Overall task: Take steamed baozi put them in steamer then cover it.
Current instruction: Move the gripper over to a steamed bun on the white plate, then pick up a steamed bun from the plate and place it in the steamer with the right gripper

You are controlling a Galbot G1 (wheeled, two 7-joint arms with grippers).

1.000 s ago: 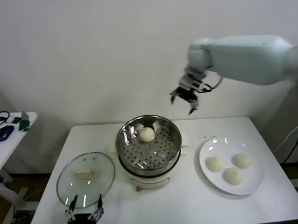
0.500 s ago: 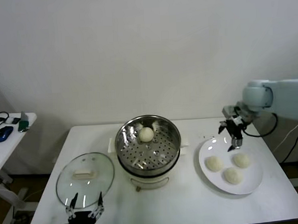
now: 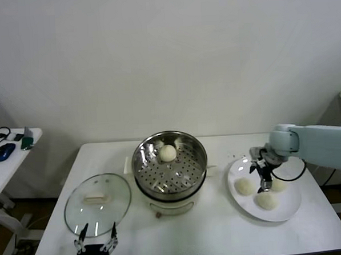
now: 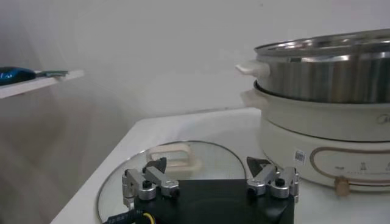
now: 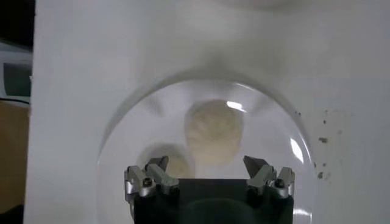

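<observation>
Right wrist: spread fingers (image 5: 266,175) over baozi (image 5: 214,132)

My right gripper (image 3: 263,174) hangs with fingers spread over the white plate (image 3: 289,212), among three baozi (image 3: 266,201). A fourth bun (image 3: 168,153) sits in the steamer (image 3: 170,164). My left gripper (image 3: 96,244) rests beside the glass cover (image 3: 98,203).

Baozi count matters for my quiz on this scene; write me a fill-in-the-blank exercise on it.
1. The steamer holds ___ baozi.
2. ___ buns lie on the white plate.
3. The right gripper hangs with open jaws over the ___.
4. The glass lid lies on the table, on the steamer's ___ side.

Missing words: one; three; plate; left
</observation>
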